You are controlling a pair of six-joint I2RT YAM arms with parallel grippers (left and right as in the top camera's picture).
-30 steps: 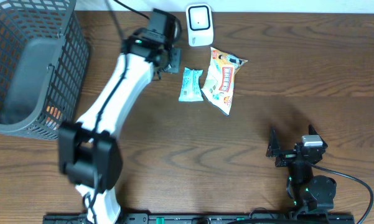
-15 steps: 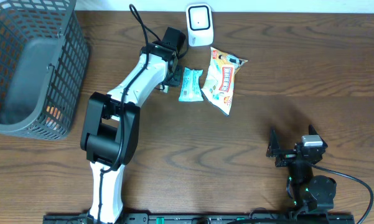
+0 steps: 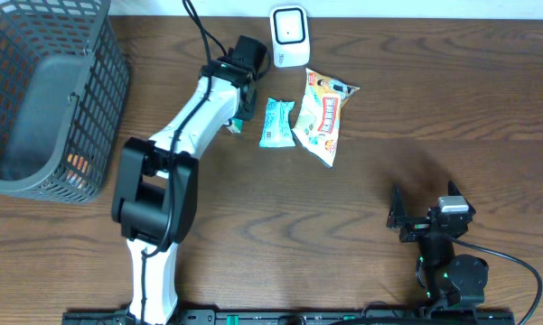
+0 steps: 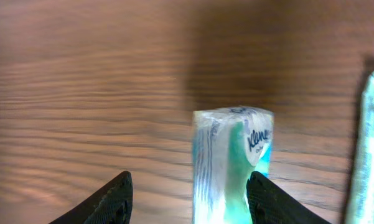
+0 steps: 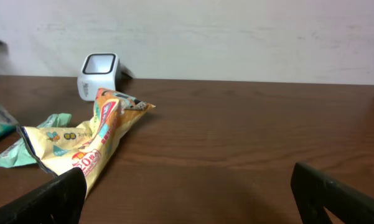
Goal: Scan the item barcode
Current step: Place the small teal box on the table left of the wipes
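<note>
The left fingers (image 4: 115,202) stand partly apart around the small green-and-white film-wrapped tissue pack (image 4: 233,155). The pack sits close against one finger with bare dark brown wooden desk (image 3: 434,108) between it and the other, so nothing is clamped. It is probably light, soft and squashy under slick film, so a gentle pinch across its narrow sides at mid-length should suit, leaving the printed faces free. No barcode shows, and which face carries it cannot be told. From overhead the arm covers all but a green sliver of the pack. Just beside it lies a pale teal flat packet (image 3: 276,122), then a crinkled orange-and-white snack bag (image 3: 321,117), with the white box-shaped barcode scanner (image 3: 289,36) near at the far edge. The right fingers (image 5: 56,199) gape wide and empty, well apart. What lies in the grey wire basket (image 3: 117,72) is unclear.
</note>
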